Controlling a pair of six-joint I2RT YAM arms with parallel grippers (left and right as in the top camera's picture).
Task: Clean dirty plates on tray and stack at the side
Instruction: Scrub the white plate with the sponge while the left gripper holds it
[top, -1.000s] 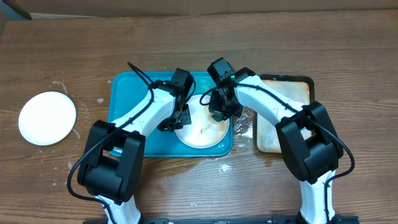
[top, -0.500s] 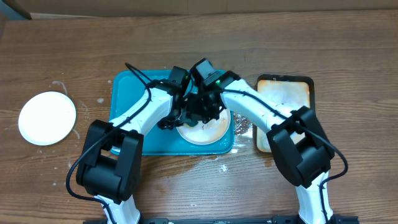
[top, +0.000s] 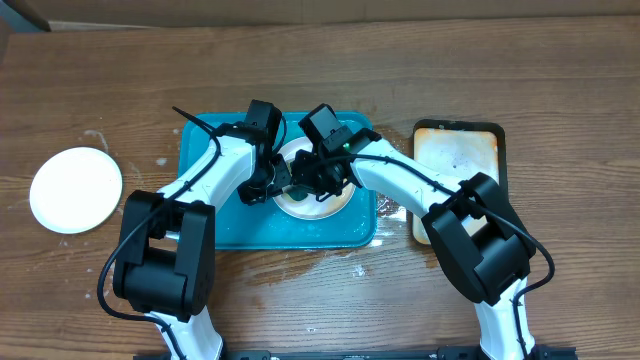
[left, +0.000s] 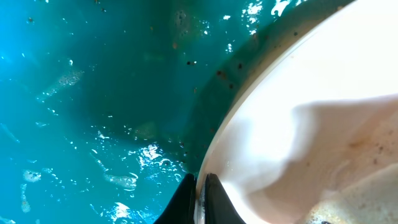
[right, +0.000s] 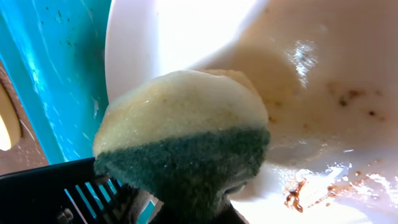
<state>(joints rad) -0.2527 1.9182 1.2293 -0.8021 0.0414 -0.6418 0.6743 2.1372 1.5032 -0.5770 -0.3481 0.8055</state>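
The left gripper (left: 200, 186) is pinching the rim of a smeared white round plate (top: 316, 208) in the large teal rectangular plastic tray (top: 215, 215), jaws closed tight on it. The right gripper (top: 318, 180) is clamping a yellow-and-green sponge (right: 180, 143) over the plate's brown-smeared surface. 1 clean white round plate (top: 76, 190) is lying on the wooden table (top: 560, 90), well apart to the left.

A black-rimmed, stained beige tray (top: 458, 160) lay at three o'clock on the wooden table (top: 560, 80). A wet yellow-and-green sponge (right: 180, 124) glistened.
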